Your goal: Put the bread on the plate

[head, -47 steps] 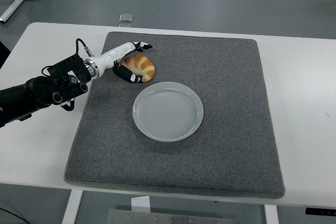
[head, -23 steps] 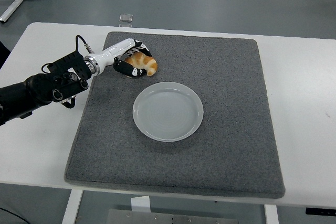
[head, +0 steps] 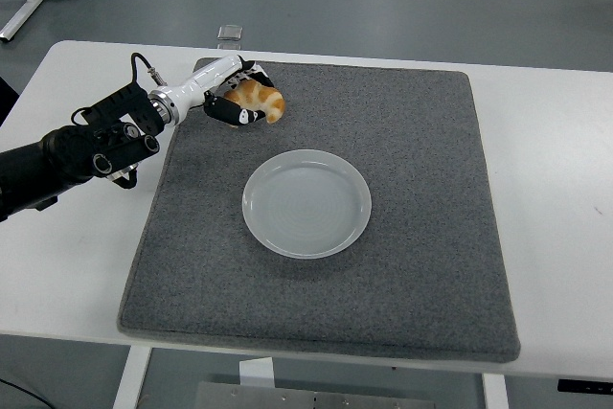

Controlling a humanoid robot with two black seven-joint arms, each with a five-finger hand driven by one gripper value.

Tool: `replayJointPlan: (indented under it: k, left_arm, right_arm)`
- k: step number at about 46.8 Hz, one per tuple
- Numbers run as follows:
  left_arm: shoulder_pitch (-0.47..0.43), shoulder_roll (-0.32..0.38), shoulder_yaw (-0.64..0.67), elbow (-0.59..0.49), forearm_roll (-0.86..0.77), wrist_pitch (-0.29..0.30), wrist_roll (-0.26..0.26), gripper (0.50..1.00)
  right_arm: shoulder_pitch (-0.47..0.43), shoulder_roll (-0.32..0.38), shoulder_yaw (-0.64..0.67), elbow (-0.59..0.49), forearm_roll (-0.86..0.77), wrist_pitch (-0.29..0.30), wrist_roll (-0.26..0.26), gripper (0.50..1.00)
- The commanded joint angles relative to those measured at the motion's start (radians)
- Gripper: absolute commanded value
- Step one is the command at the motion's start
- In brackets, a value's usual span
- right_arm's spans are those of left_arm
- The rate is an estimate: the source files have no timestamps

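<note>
The bread (head: 261, 100), a golden, crescent-shaped piece, sits inside the left hand (head: 235, 98), whose fingers (head: 251, 117) curl around it from above and below so that only its right end pokes out past the fingertips. The hand holds it over the far-left part of the grey mat (head: 412, 189), close to the mat's far edge. Whether the bread clears the mat or brushes it cannot be told from this view. The left arm (head: 67, 155) reaches in from the left edge, low across the white table (head: 556, 141).

The white plate (head: 306, 203) lies near the middle of the mat, nearer the camera and to the right of the bread, well apart from it, with nothing on it.

Compared with a second ago, the fingers have closed: then they were spread loosely over the bread as it lay flat on the mat, a little nearer the plate. Half a second ago they were already wrapped around it. Since then hand and bread have shifted towards the mat's far edge, and the bread looks tipped and more compact in the grasp. The plate has not moved.
</note>
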Motion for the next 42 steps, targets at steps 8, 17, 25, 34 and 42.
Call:
replayJointPlan:
  k: [8, 17, 25, 34, 42]
  left_arm:
    - [-0.026, 0.071, -0.064, 0.005, 0.000, 0.000, 0.002, 0.500]
    - [-0.118, 0.143, -0.049, 0.042, 0.003, -0.026, 0.005, 0.500]
    - [-0.228, 0.174, -0.041, 0.020, 0.012, -0.100, 0.007, 0.500]
    - [-0.360, 0.178, 0.002, -0.116, 0.018, -0.112, 0.011, 0.500]
    - [-0.452, 0.233, 0.016, -0.395, 0.020, -0.094, 0.016, 0.500]
  right_arm:
    - [0.000, 0.000, 0.000, 0.000, 0.000, 0.000, 0.001, 0.952]
    - [0.000, 0.000, 0.000, 0.000, 0.000, 0.000, 0.001, 0.952]
    - [0.002, 0.000, 0.000, 0.000, 0.000, 0.002, 0.001, 0.952]
    - [0.002, 0.000, 0.000, 0.000, 0.000, 0.000, 0.001, 0.952]
    - [0.002, 0.000, 0.000, 0.000, 0.000, 0.000, 0.001, 0.952]
